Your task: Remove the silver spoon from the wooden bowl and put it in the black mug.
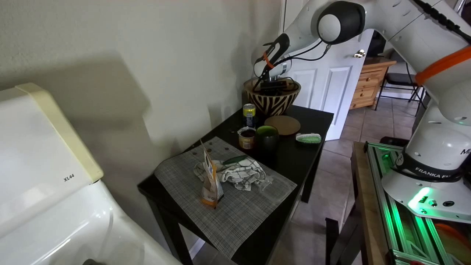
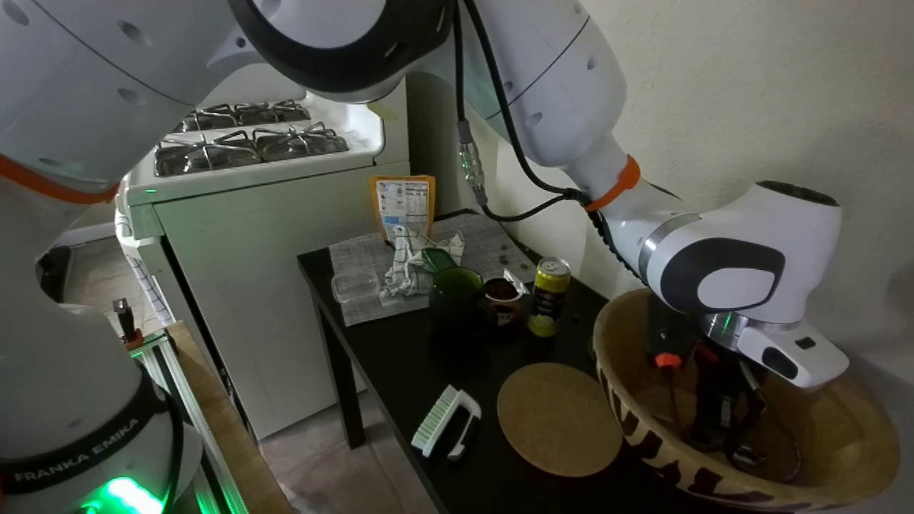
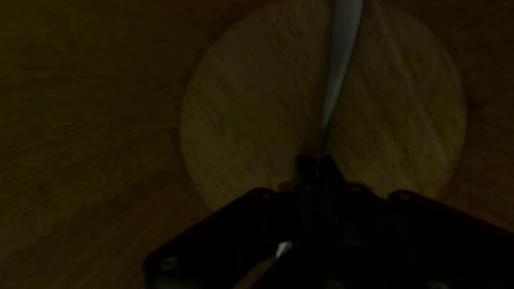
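Beside a pale wall (image 1: 180, 59), inside the wooden bowl (image 1: 271, 105), the hand (image 3: 319, 162) pinches the silver spoon (image 3: 340, 56).

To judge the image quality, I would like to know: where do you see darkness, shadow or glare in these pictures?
Wrist view: very dark, the pincer nearly black, the silver spoon dim; in an exterior view, a broad shadow falls across the wall; in both exterior views, the base light glares green.

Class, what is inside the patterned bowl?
Inside the bowl, the gripper is closed on a silver spoon. The gripper covers part of the spoon and of the bowl; anything underneath it cannot be seen.
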Robot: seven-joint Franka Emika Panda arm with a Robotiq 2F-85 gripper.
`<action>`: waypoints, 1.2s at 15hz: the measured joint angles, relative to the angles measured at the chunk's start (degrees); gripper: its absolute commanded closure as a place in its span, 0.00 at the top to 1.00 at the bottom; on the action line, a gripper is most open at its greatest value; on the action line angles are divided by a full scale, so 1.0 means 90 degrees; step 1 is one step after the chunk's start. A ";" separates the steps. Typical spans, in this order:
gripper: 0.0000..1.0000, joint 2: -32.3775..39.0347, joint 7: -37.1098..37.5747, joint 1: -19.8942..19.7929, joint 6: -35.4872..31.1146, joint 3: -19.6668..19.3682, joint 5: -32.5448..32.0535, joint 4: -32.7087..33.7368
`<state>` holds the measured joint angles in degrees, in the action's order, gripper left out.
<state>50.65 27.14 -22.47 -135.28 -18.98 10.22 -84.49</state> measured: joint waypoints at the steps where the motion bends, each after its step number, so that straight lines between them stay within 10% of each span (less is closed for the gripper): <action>1: 0.02 0.0001 0.0000 0.0015 0.0000 -0.0015 -0.0003 -0.0003; 18: 0.02 -0.1862 -0.0970 -0.0126 0.0534 0.0233 0.0237 -0.1091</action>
<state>33.89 18.42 -23.61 -130.47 -16.89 12.35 -94.32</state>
